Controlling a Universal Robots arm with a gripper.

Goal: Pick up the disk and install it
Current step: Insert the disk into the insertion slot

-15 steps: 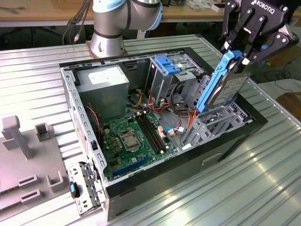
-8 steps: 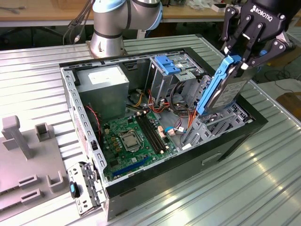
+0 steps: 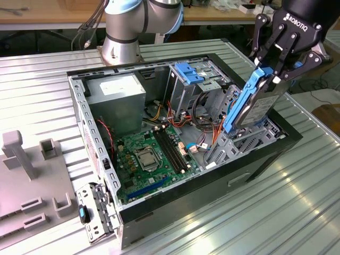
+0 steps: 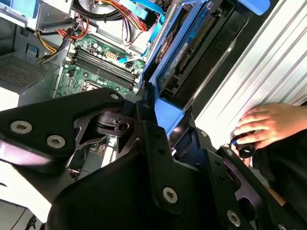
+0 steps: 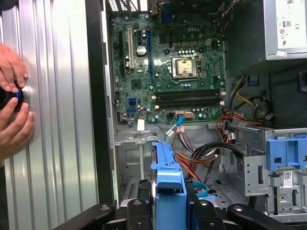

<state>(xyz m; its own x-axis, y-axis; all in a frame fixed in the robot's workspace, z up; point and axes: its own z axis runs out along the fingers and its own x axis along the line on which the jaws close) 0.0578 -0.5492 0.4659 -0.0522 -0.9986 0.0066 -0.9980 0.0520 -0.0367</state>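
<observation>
My gripper [image 3: 269,70] is shut on the disk [image 3: 256,106], a grey hard drive in a bright blue carrier. I grip it by its upper end. The disk hangs edge-on and tilted, with its lower end at the drive bay [image 3: 241,143] in the corner of the open computer case nearest the exterior view's right. In the second wrist view the disk [image 4: 189,45] runs away from my black fingers [image 4: 158,143] toward the case wall. The first wrist view has the blue carrier [image 5: 168,175] between my fingers [image 5: 204,211], pointing into the case.
The open case [image 3: 101,175] holds a motherboard [image 3: 151,159], a power supply [image 3: 117,93], loose cables and a fixed blue bracket [image 3: 190,71] on the drive cage. A grey fixture [image 3: 26,159] lies at the exterior view's left. A person's hands [image 5: 12,96] hold a small black device on the ribbed table.
</observation>
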